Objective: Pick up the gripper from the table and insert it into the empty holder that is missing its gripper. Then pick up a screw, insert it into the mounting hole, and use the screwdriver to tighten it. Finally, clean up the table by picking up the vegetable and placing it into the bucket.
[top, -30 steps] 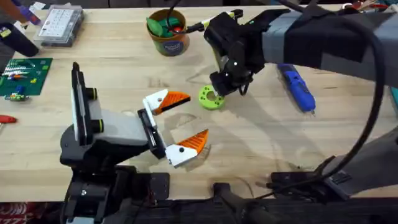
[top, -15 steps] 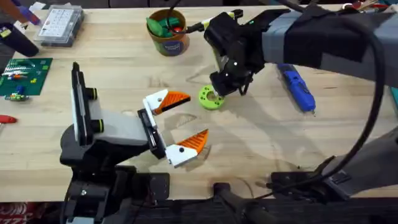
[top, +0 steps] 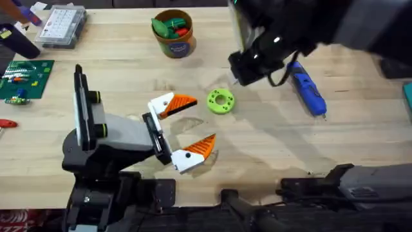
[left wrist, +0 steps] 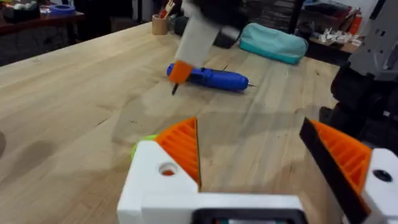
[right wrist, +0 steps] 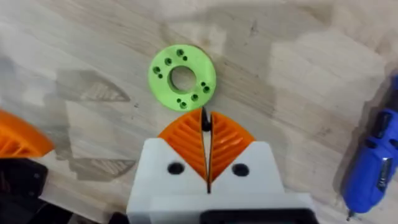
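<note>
The right end effector (right wrist: 207, 134) hovered with its orange ribbed pads pressed together on a thin dark screw, just beside the bright green round holed disc (right wrist: 182, 77) on the light wooden worktop (top: 270, 154). The blue pen-shaped screwdriver (top: 306, 89) lay near the right arm, its long axis slanting toward the worktop's near edge. The left end effector (top: 182, 127) rested wide open, empty.

We see a big wooden table (top: 129, 71) | a green ring (top: 221, 101) lies flat near the middle | a blue screwdriver (top: 307, 91) lies to its right | a yellow bucket (top: 174, 37) stands at the back | a clear box (top: 61, 26) and a green board (top: 22, 78) sit at the left
</note>
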